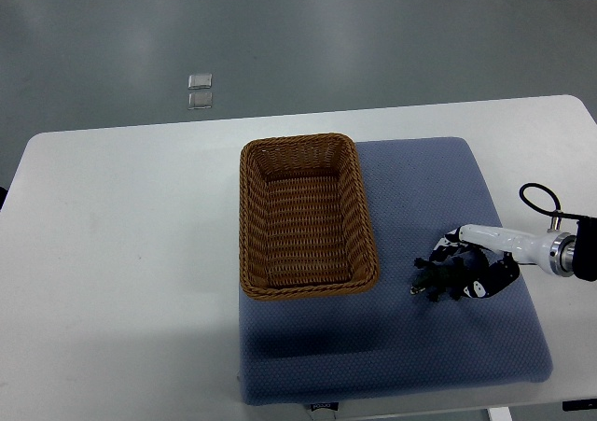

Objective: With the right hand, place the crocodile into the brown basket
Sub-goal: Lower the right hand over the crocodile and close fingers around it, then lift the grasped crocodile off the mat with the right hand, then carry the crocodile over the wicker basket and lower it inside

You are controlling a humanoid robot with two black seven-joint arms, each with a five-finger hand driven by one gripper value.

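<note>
Basket (249, 217): brown, horizontal woven wicker pattern.
Mat (420, 192): blue-grey, fine dotted texture.
Table (121, 244): plain white.
Crocodile (442, 277): near-black, no markings discernible.
Right hand (485, 268): white shell, black finger segments; black cable behind.
Floor (280, 29): dull grey-green.

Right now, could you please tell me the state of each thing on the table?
Brown woven wicker basket: upright, empty.
Dark toy crocodile: on the mat, outside the basket, within the hand's fingers.
Right hand: fingers curled around the crocodile.
Blue-grey padded mat: flat on the white table.
</note>
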